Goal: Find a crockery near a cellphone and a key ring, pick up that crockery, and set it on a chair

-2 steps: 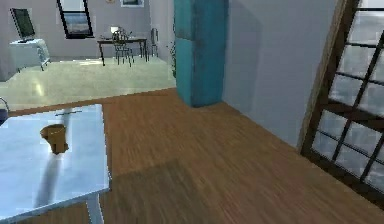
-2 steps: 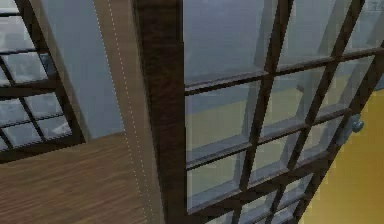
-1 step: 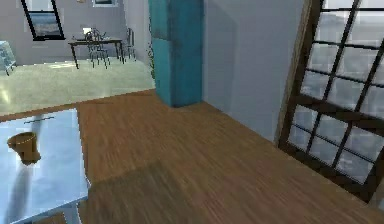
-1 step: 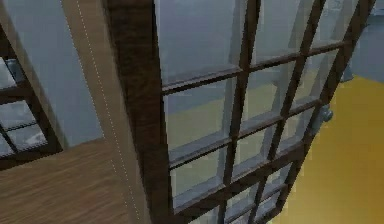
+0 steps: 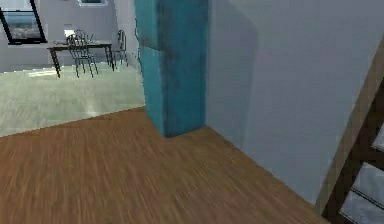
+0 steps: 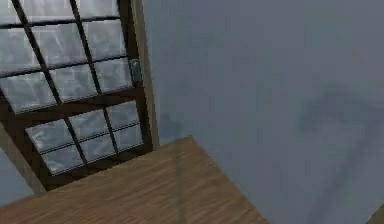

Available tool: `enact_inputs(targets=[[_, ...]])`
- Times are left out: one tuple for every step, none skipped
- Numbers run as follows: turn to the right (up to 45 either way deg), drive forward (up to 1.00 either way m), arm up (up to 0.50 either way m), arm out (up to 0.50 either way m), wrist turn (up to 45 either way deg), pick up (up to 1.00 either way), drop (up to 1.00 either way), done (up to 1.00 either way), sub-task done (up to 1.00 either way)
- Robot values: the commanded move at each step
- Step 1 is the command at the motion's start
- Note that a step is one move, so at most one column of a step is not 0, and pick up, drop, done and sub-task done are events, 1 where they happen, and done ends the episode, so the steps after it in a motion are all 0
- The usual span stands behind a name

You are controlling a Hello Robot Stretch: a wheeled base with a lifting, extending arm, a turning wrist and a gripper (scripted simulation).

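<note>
Wood floor, one teal cabinet, one table with chairs, one glazed door, cannot tell hand state.

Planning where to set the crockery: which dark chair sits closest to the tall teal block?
The dark wire-backed chair at the dark table's right end; the other chairs stand farther left, along the table's front.

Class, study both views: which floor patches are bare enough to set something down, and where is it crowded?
Bare wooden floor spreads before the teal cabinet and along the grey wall. Pale floor lies free short of the dining table. More boards lie bare below the glazed door. Crowded: chairs around that table.
</note>
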Motion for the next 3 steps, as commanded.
enact_inputs(targets=[[-33.0,0.00,0.00,0.00,0.0,0.00,0.00,0.00,0.00],[0.0,1.00,0.00,0.00,0.0,0.00,0.00,0.00,0.00],[-3.0,0.00,0.00,0.00,0.0,0.00,0.00,0.00,0.00]])
